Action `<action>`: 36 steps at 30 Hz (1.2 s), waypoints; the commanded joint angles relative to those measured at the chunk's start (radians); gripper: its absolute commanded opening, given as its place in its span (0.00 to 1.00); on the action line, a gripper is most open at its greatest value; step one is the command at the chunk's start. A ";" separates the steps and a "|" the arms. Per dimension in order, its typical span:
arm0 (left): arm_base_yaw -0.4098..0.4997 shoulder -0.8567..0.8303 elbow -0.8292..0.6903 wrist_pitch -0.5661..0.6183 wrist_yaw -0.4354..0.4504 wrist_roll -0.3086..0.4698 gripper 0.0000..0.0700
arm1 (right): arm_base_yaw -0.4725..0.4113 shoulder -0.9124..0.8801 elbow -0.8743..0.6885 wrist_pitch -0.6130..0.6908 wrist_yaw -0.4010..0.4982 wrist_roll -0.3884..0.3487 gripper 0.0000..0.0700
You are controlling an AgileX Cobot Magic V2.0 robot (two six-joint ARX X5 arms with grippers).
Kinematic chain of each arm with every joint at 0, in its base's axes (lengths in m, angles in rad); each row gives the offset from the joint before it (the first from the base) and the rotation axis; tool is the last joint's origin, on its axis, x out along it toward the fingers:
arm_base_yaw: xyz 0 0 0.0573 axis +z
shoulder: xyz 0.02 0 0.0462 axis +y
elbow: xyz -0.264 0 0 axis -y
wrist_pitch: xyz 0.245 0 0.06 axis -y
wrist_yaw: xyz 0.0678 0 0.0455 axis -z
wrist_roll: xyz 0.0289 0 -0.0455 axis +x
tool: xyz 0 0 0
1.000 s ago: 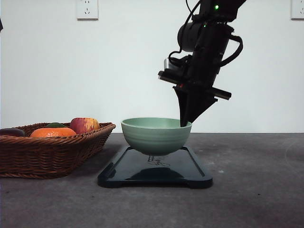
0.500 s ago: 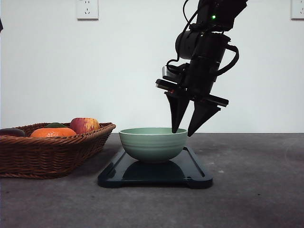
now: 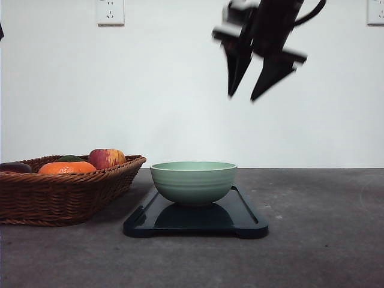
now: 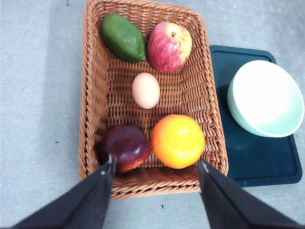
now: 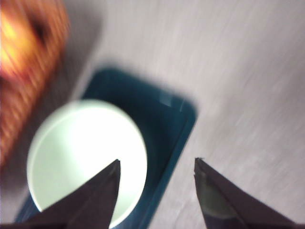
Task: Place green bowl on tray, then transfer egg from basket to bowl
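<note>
Grey matte surface [image 3: 318, 240], and the ridged ceramic green bowl [image 3: 193, 182] sits upright on the glossy dark tray [image 3: 246, 222], ready to receive. Right end effector [image 3: 257, 95] hangs high above, fingers apart; left end effector [image 4: 155, 169] spread wide over the woven basket [image 4: 95, 86], smooth egg [image 4: 146, 90] mid-basket.

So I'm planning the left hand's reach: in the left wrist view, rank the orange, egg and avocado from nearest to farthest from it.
Measured from the left hand, open over the basket's near end:
1. The orange, by the near rim, between the fingertips.
2. The egg, mid-basket.
3. The avocado, in the far corner beside the apple.
</note>
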 commanded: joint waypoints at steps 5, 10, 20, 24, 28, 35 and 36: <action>-0.002 0.009 0.026 0.021 0.003 0.003 0.50 | 0.004 -0.200 -0.337 0.196 0.005 0.003 0.40; -0.009 0.011 0.026 0.027 0.003 0.004 0.50 | 0.004 -0.418 -0.590 0.264 0.053 -0.016 0.40; -0.037 0.044 0.026 0.035 0.004 0.003 0.50 | 0.003 -0.796 -0.813 0.178 0.155 -0.016 0.40; -0.052 0.058 0.026 0.036 0.004 0.003 0.50 | 0.003 -0.864 -0.814 0.110 0.203 -0.017 0.40; -0.071 0.072 0.026 0.044 0.004 0.003 0.50 | 0.003 -0.887 -0.814 0.091 0.210 -0.017 0.40; -0.107 0.153 0.080 0.068 0.004 0.007 0.50 | 0.003 -0.884 -0.814 0.099 0.210 -0.017 0.40; -0.113 0.178 0.106 0.062 0.004 0.009 0.50 | 0.003 -0.884 -0.814 0.102 0.210 -0.017 0.40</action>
